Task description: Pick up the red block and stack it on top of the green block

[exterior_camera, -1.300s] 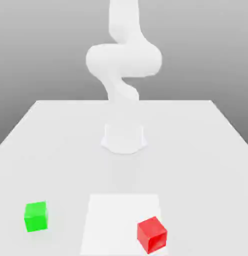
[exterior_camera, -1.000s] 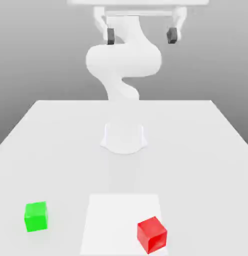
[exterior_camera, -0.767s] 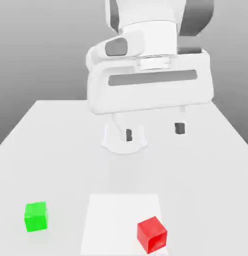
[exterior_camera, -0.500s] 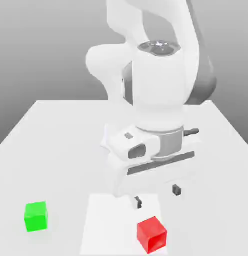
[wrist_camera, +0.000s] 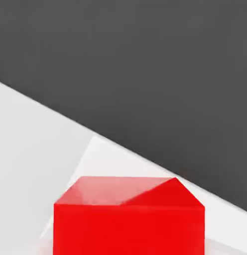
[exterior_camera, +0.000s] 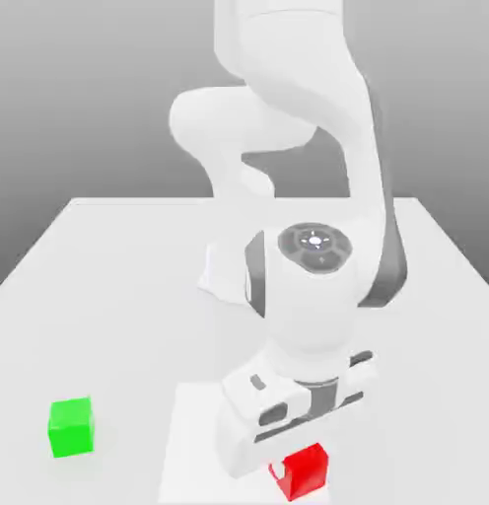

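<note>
The red block (exterior_camera: 306, 473) rests on a pale square patch near the table's front edge, toward the exterior view's right. My gripper (exterior_camera: 294, 452) has come straight down on it, and the white hand covers the block's top and back. Up close in the hand view, the red block (wrist_camera: 128, 216) sits right under the hand. The gripper is shut on this block, which still touches the table. The green block (exterior_camera: 71, 426) stands alone at the front on the exterior view's left, well apart from the arm.
The arm's round base (exterior_camera: 221, 274) stands at the table's middle, behind the hand. The pale square patch (exterior_camera: 194, 434) lies on the white table (exterior_camera: 101, 296) between the two blocks. The table's front edge runs close to the red block.
The arm has swung down from high above the table onto the red block. The gripper stood open on the way down and has now shut. Neither block has moved.
</note>
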`<state>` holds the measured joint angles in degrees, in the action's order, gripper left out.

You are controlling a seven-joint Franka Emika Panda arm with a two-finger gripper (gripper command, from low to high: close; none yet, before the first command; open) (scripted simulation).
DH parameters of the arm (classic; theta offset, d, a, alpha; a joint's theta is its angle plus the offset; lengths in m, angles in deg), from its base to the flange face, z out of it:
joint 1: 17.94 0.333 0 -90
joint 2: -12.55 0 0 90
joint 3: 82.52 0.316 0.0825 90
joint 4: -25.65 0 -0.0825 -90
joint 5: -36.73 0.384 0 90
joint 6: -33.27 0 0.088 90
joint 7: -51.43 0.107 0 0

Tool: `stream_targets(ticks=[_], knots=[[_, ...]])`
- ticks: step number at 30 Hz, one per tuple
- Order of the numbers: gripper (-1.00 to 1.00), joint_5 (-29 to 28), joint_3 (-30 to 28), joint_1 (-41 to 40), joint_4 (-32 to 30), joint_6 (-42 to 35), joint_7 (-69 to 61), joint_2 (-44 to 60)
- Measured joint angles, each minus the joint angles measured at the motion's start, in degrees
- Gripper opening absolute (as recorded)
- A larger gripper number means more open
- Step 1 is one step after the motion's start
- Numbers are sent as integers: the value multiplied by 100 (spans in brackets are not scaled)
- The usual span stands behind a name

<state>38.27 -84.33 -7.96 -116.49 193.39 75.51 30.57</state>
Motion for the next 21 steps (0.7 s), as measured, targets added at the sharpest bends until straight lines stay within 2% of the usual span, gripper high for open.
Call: stream_targets(ticks=[3, 12, 14, 17, 18, 21], knots=[[-100, -53, -31, -28, -92, -485, 17, -577], [-100, 58, -1289, -1700, -376, -930, -1561, -1290], [-100, 257, -1469, -2106, -356, -805, -2057, -1130], [-100, 672, -1342, -2301, -319, -331, -2472, -589], [100, 786, -1269, -2364, -310, -186, -2563, -426], [100, 786, -1269, -2364, -310, -186, -2563, -426]])
